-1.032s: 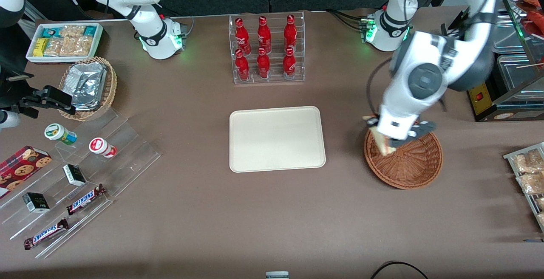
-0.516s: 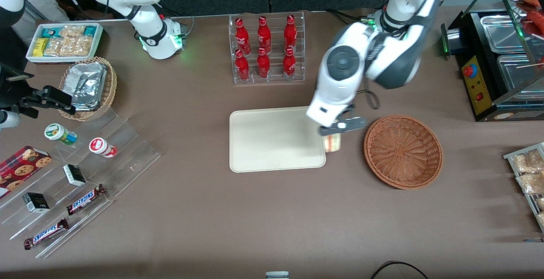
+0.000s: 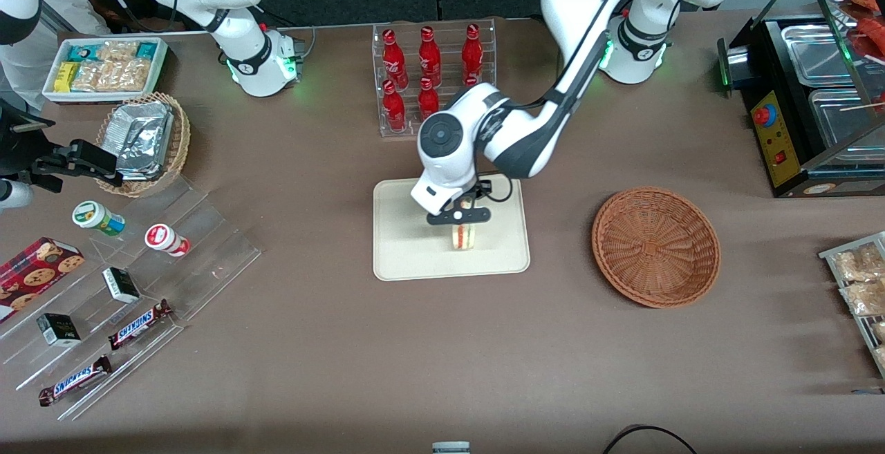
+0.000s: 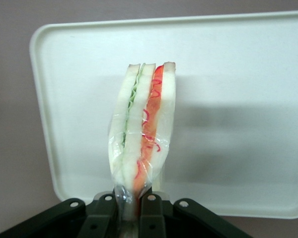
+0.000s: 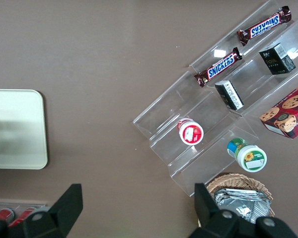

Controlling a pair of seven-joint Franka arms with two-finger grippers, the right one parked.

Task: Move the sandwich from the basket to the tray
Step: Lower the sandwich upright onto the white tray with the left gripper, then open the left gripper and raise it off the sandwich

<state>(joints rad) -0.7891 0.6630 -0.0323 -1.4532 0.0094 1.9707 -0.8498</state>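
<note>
what's changing: over the last second the left arm's gripper (image 3: 462,220) is carrying the sandwich (image 3: 463,236) out of the basket (image 3: 655,247), across the bare table and over the tray (image 3: 408,247). A second ago it was at the basket's rim, half a second ago at the tray's edge nearest the basket, now it's hanging over the tray itself.

what that means: I'd say the carry is basically done, what's left is lowering and letting go.

gripper: in the wrist view the gripper (image 4: 131,206) is pinching the plastic wrap at one end of the sandwich (image 4: 141,131), jaws nearly together, nothing else in them.

sandwich spot: front view is showing it roughly over the tray's middle. Can't tell if it's touching the tray yet.

sandwich looks: wrapped in clear film, white bread slices, a green layer and a red-orange one with pink squiggles along the cut edge. It's hanging edge-on, so it'll probably tip over flat once released.

basket: sitting with nothing in it toward the working arm's end, roughly 3 o'clock from the tray, well apart.

farther back: rack of red bottles (image 3: 432,77) at 12 o'clock from the tray.
</note>
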